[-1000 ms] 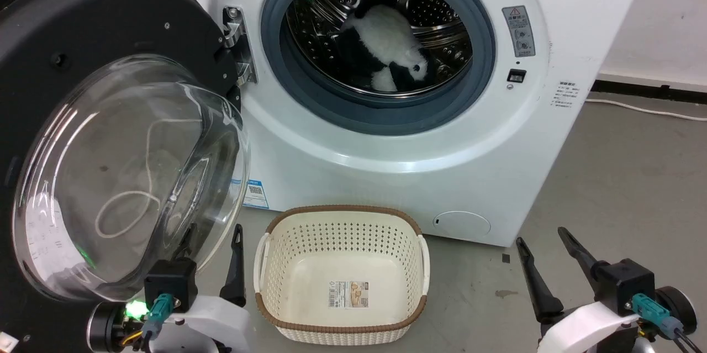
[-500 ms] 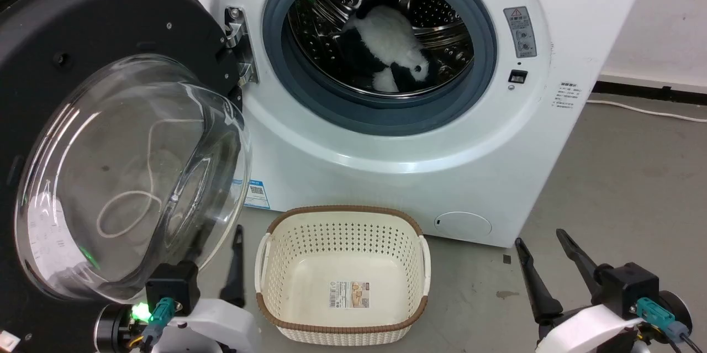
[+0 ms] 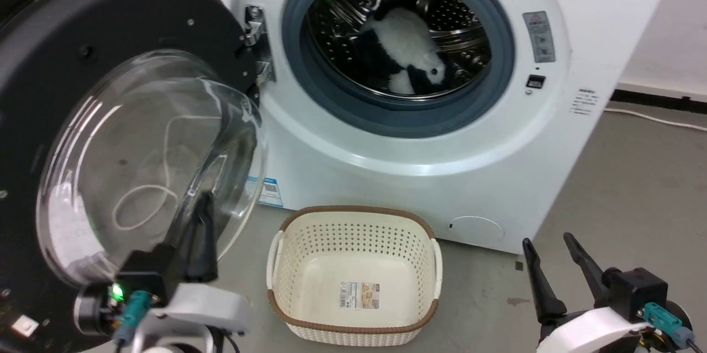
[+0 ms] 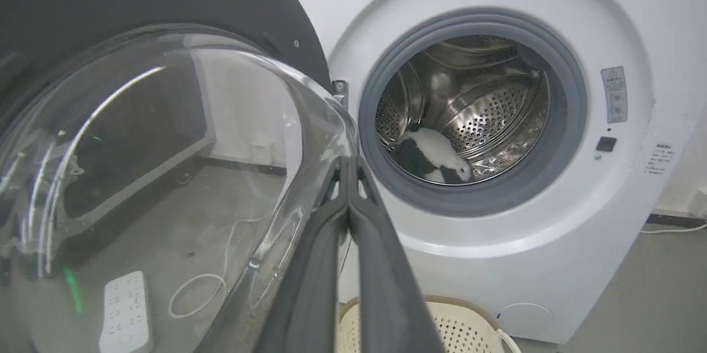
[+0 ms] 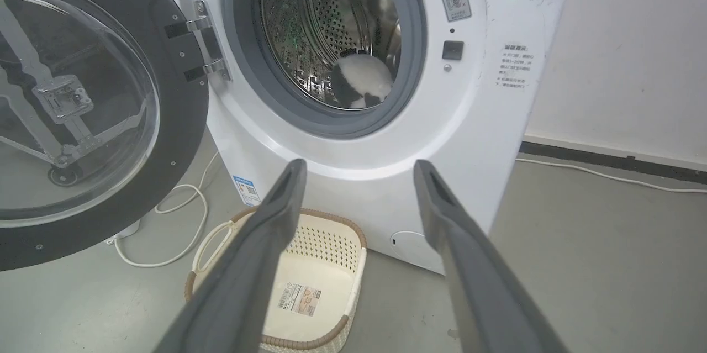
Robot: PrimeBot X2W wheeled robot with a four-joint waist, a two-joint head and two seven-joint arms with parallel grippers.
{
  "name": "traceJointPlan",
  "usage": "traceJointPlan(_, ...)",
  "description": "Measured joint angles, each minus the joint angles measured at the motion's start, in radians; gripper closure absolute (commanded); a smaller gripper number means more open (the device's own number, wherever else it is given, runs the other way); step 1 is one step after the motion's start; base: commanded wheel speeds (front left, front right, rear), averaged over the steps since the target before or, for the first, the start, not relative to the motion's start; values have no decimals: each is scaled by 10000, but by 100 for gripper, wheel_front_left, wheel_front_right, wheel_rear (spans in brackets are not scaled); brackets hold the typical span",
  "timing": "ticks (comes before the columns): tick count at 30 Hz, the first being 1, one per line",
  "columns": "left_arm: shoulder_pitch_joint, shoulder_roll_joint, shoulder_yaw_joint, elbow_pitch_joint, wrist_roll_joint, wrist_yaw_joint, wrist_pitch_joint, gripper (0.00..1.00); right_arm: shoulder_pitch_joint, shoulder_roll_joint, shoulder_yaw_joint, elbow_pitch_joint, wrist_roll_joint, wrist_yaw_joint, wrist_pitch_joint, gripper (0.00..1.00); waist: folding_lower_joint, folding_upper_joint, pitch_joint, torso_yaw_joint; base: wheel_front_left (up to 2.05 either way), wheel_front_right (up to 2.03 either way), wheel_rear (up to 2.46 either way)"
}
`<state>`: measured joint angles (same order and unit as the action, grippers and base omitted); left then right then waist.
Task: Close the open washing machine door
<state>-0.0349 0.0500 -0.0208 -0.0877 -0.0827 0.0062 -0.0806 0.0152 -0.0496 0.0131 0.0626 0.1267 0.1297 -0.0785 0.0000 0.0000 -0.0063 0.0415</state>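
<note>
Lying in the drum [image 3: 464,21] is a panda toy [image 3: 406,43]; left hand [image 4: 347,162] pressed together, right hand [image 5: 359,168] spread.

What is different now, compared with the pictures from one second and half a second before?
The left gripper has shut its fingers, which stood apart before, and has risen in front of the glass of the washing machine door; contact cannot be told. The whole head view shifted slightly, so the camera moved. Unchanged: the door stays wide open, the right gripper stays open and low, and the plush panda and basket lie as before.
</note>
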Motion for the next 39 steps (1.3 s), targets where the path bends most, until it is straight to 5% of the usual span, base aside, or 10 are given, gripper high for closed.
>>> traceJointPlan(20, -402, 299, 3244, -2182, -211, 575, -449, 100, 97, 0, 13, 426, 777, 0, -474, 0, 0, 0, -99, 1616, 0, 0, 0)
traceJointPlan(31, -714, 1308, 4754, -44, -1444, 685, 58, 100, 114, 0, 2, 566, 997, 0, -669, 0, 1, 0, 192, 2222, 0, 0, 0)
traceJointPlan(39, -1239, 2330, 4723, 1981, -2270, -232, 1076, 100, 13, 0, -201, 527, 945, 0, -731, 0, 1, 0, 835, 2330, 0, 0, 0)
